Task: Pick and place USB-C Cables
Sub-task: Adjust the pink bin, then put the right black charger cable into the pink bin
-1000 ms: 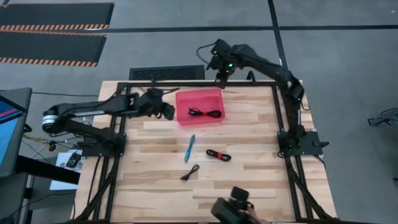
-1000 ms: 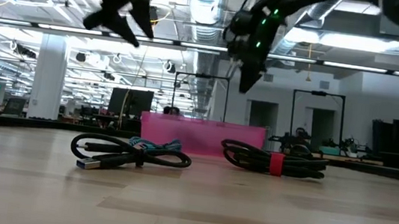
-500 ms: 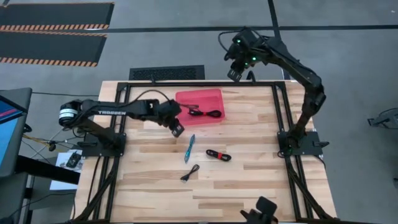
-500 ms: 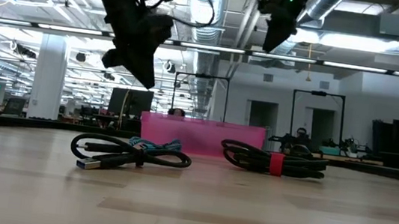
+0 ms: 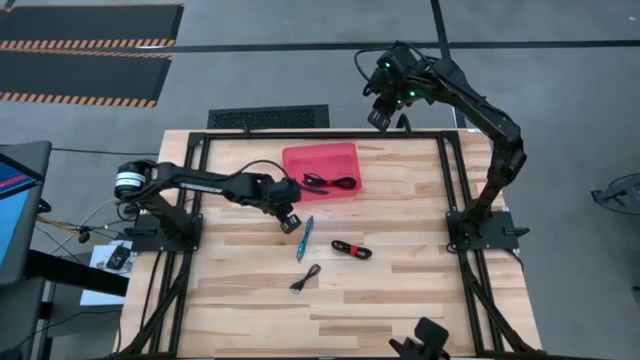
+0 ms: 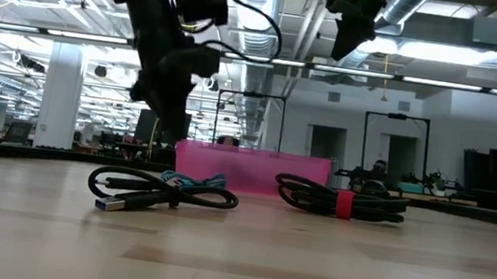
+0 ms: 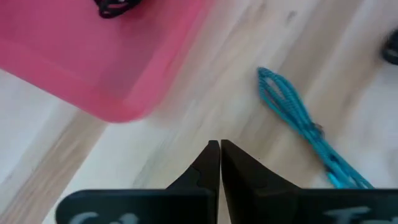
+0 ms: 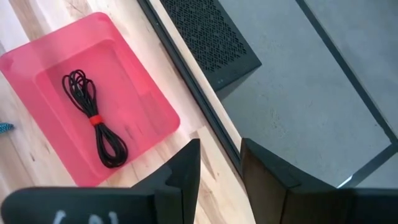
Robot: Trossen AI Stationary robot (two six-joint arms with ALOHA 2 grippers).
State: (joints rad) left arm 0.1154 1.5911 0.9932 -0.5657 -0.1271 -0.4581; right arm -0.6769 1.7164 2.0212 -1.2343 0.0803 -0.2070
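Left wrist view: red tray (image 7: 112, 62) cut off at the 12 and 9 o'clock edges; the black cable (image 7: 117, 6) inside it shows only a loop at 12 o'clock; light blue cable (image 7: 303, 121) runs out at 5 o'clock; a dark object (image 7: 392, 50) at 3 o'clock too cropped to identify. Low view: tray (image 6: 254, 170) partly hidden behind the cables; light blue cable (image 6: 190, 179) mostly hidden behind a black cable (image 6: 153, 192). High view: dark object (image 5: 425, 340) cut off at 6 o'clock.
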